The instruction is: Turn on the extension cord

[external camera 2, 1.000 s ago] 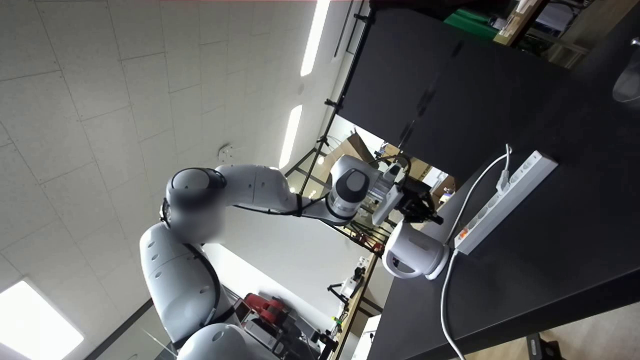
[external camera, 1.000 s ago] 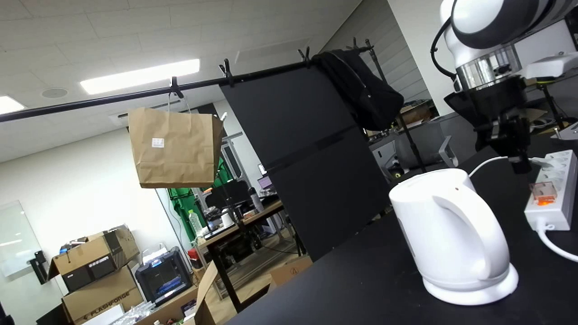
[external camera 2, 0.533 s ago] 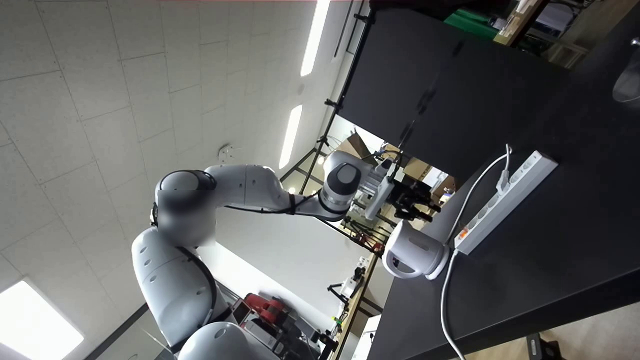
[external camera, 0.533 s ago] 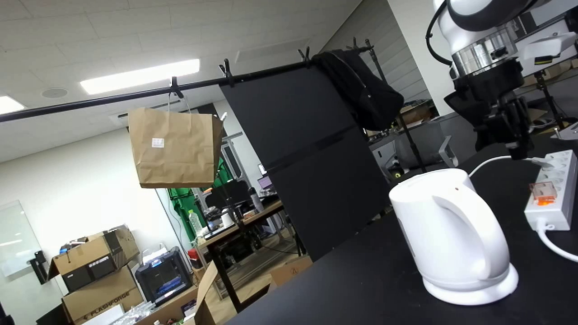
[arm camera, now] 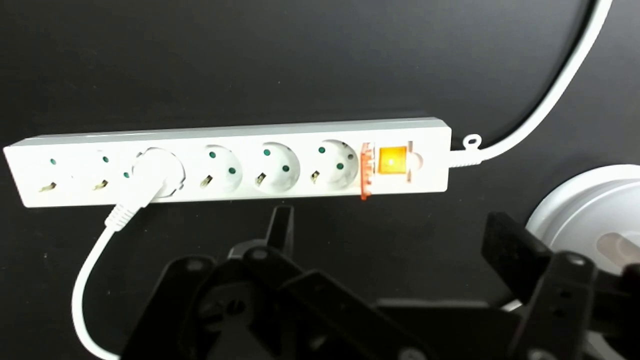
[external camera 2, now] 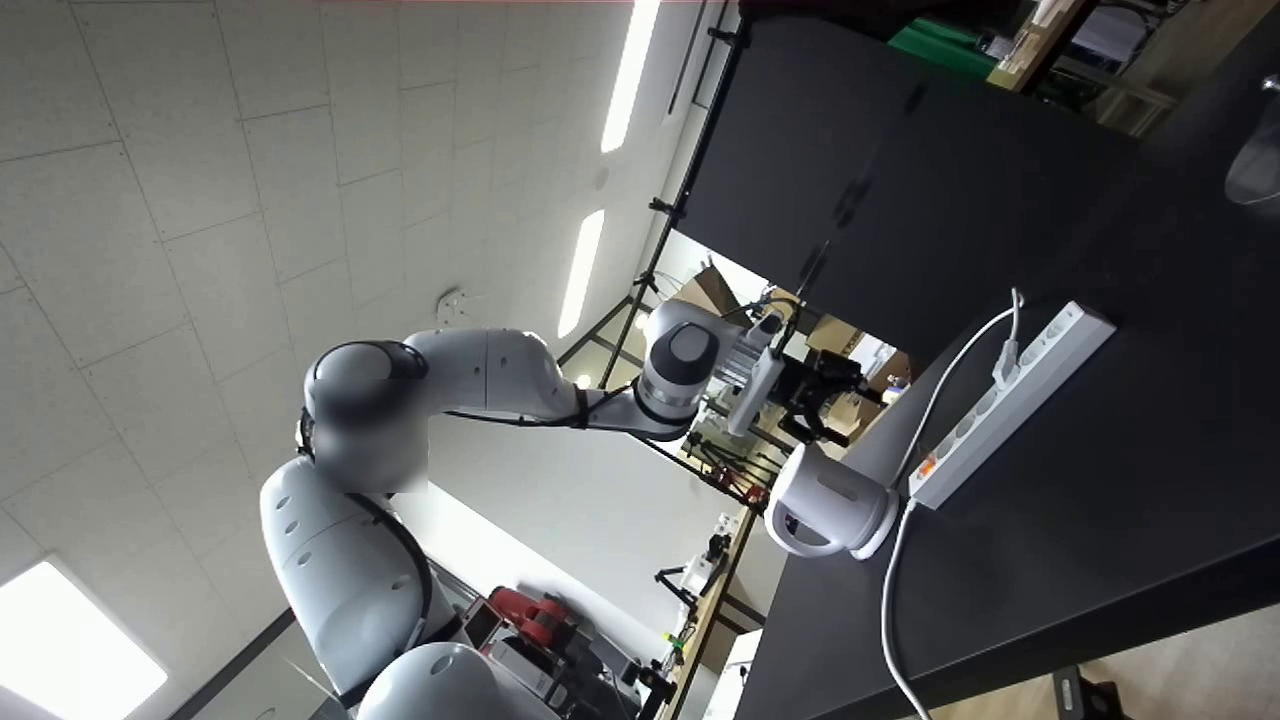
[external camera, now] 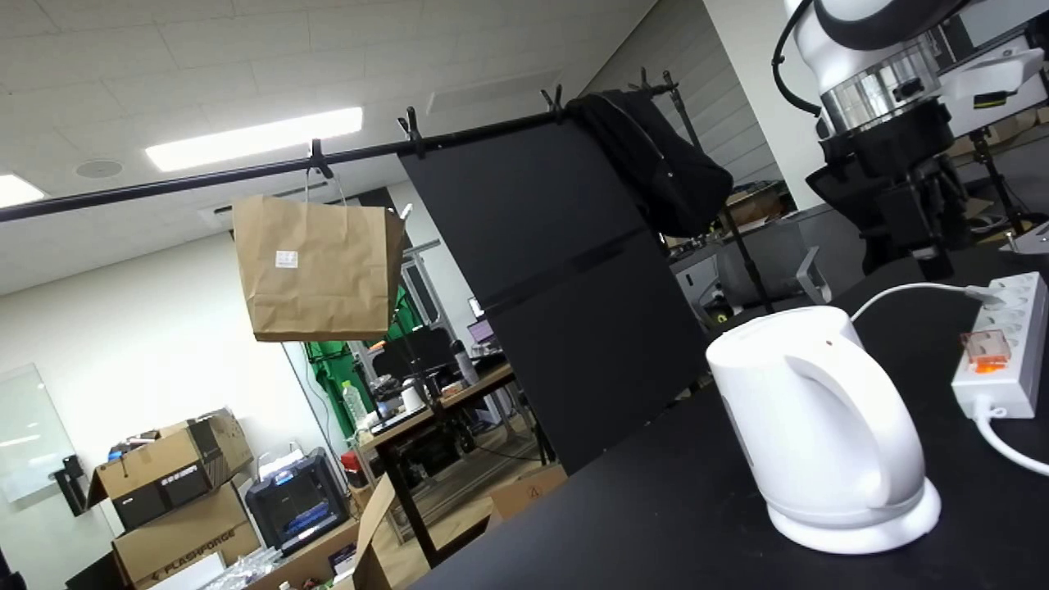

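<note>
The pincer point(arm camera: 388, 216) is released: its fingers point(arm camera: 282, 227) stand wide apart above the bench point(external camera 2: 1060, 560), and I see nothing between them. The extension cord point(arm camera: 227, 162) lies flat on the bench, lower than the fingers and just ahead of them, toward the upper side of the wrist view. Its long axis goes almost parallel to the line from one fingertip to the other. The switch point(arm camera: 392, 160) is at the end toward the bench edge point(external camera 2: 1100, 636) which is lowest in an exterior view, and sideways it falls between the two fingers. So, in my judgement, the coming move should go across the extension cord and then down, with one fingertip brought in line with the switch. Its cover point(arm camera: 366, 172) stands up, so the way looks free. The switch is lit.

From this end the cable point(external camera 2: 886, 600) runs to that bench edge; the plug point(arm camera: 150, 182) sits in the extension cord farther from it. The kettle point(external camera: 819, 426) stands upright between the extension cord and another bench edge, apart from the pincer in an exterior view; a sideways swing could knock it. Behind the bench hang a black curtain point(external camera: 565, 221) and a paper bag point(external camera: 315, 266)
</note>
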